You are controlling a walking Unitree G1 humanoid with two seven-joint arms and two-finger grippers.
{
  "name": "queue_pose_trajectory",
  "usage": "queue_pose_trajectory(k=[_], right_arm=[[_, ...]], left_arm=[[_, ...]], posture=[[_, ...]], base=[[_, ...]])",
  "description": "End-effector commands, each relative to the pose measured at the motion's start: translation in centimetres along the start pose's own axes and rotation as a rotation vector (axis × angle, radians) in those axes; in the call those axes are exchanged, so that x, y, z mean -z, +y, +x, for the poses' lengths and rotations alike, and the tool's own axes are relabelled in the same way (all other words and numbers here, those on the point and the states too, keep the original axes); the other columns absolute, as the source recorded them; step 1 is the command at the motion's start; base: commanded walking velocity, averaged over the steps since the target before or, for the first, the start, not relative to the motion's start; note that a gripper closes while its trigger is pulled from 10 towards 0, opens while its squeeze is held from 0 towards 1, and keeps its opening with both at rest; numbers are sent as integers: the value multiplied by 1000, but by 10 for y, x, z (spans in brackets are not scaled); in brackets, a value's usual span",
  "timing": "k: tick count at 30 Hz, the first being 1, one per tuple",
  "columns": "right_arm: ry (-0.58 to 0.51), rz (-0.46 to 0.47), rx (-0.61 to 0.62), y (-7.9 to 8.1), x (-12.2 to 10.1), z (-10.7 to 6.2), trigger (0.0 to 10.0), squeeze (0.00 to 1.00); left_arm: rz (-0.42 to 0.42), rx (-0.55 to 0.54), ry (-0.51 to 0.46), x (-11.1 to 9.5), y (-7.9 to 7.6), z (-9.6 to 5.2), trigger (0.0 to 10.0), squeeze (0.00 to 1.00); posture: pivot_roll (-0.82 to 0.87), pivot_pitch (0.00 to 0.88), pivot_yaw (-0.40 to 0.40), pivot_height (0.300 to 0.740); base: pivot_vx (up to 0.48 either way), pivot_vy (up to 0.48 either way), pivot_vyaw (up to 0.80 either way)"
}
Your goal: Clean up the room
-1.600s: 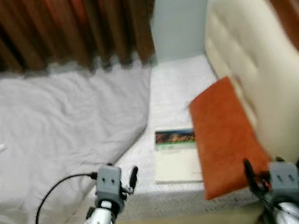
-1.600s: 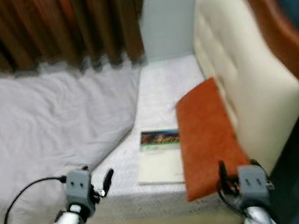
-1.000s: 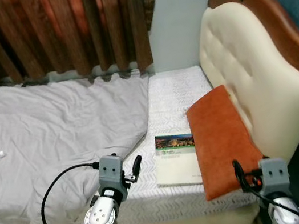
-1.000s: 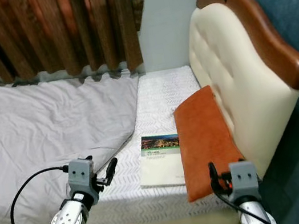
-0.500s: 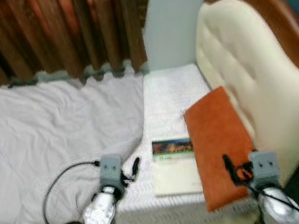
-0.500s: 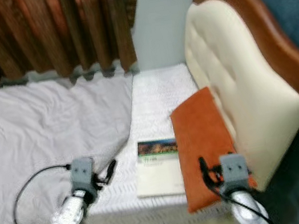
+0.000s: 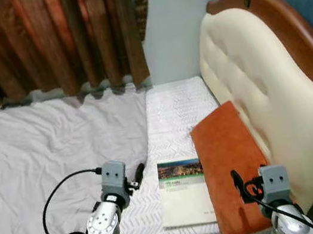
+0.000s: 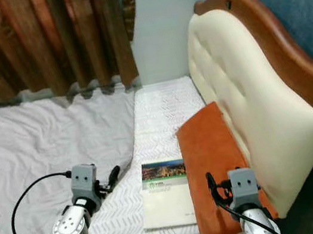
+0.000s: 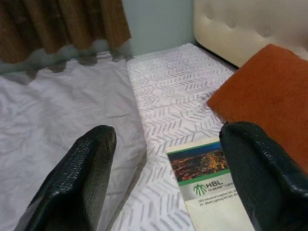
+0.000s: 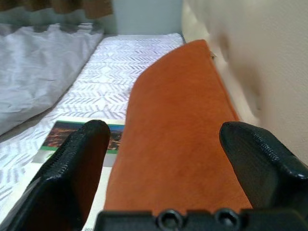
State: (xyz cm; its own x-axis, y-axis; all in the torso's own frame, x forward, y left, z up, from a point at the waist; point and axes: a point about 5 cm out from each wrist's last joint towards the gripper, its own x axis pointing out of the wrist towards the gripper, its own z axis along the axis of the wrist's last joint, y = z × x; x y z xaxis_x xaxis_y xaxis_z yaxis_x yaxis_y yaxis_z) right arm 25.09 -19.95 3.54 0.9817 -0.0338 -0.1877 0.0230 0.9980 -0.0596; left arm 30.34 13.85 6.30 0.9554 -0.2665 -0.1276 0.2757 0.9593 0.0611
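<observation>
A booklet [image 7: 185,192] with a city photo on its cover lies flat on the white patterned mattress [image 7: 173,111]. Right beside it an orange cushion [image 7: 232,167] leans against the cream padded headboard [image 7: 260,86]. My left gripper [image 7: 137,173] hovers over the mattress just left of the booklet [image 9: 211,183], open with nothing between its fingers [image 9: 79,183]. My right gripper [image 7: 235,179] hovers above the near end of the cushion [image 10: 178,130], open, with its fingers [image 10: 262,159] over the cushion.
A crumpled grey sheet [image 7: 35,150] covers the left part of the bed. Brown curtains [image 7: 46,39] hang behind it, and a pale wall strip [image 7: 179,22] meets the headboard's wooden rim [image 7: 285,21]. A black cable [image 7: 56,201] loops off my left arm.
The camera has moved closer to the bed, so the whole picture shifted. Both grippers now reach further over the mattress, toward the booklet and the cushion. Both stay open.
</observation>
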Motion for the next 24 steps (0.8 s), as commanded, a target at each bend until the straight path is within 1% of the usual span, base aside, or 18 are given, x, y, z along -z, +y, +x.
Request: queue_pose_trajectory(k=[1,4,9,10,11,13,14,15,16,17,18,19,20,22,23,24], right_arm=[[9,-20,15,-9,0,-1,10000,0],[12,-25,13,-10,1,-3,10000,0],[25,-35,15,-14,3,-9,10000,0],[29,-37,18,-15,5,-14,10000,0],[29,-37,18,-15,5,-14,10000,0],[37,-49,22,-15,7,-20,10000,0],[42,-71,27,-16,8,-23,10000,0],[45,-90,31,-17,8,-26,10000,0],[40,-110,41,-20,7,-32,10000,0],[39,-111,42,-20,6,-34,10000,0],[40,-120,45,-22,5,-39,10000,0],[40,-120,45,-22,5,-39,10000,0],[51,-135,53,-29,3,-57,10000,0],[97,-140,53,-34,5,-74,10000,0],[109,-149,45,-34,5,-83,10000,0],[115,-156,39,-34,3,-89,10000,0]], left_arm=[[-2,36,-19,-5,-11,6,10000,0],[-23,34,-9,-2,-12,6,10000,0],[-20,72,16,2,-18,10,10000,0],[-32,110,57,6,-21,14,10000,0],[-32,110,57,6,-21,14,10000,0],[-31,169,98,9,-27,19,10000,0],[-37,191,128,11,-31,21,10000,0],[-55,208,139,12,-34,24,10000,0],[-105,219,131,9,-39,28,10000,0],[-116,220,124,8,-39,29,10000,0],[-108,219,123,8,-41,31,10000,0],[-108,219,123,8,-41,31,10000,0],[-70,228,123,8,-48,32,10000,0],[-103,255,149,8,-61,38,10000,0],[-113,271,156,7,-67,40,10000,0],[-120,281,158,6,-71,41,10000,0]], posture=[[-78,0,-7,740],[-83,0,-8,740],[-108,0,-11,740],[-118,0,-11,740],[-118,0,-11,740],[-139,8,-6,740],[-147,13,-4,740],[-156,19,-3,740],[-176,35,-5,740],[-176,35,-5,740],[-213,72,-16,740],[-213,72,-16,740],[-277,149,-57,740],[-308,179,-76,740],[-344,217,-88,740],[-344,217,-88,740]], base=[[424,0,0],[425,0,0],[424,0,0],[435,0,0],[435,0,0],[450,0,0],[461,0,0],[0,0,0],[0,0,0],[0,0,0],[0,0,0],[0,0,0],[0,0,0],[0,0,0],[0,0,0],[0,0,0]])
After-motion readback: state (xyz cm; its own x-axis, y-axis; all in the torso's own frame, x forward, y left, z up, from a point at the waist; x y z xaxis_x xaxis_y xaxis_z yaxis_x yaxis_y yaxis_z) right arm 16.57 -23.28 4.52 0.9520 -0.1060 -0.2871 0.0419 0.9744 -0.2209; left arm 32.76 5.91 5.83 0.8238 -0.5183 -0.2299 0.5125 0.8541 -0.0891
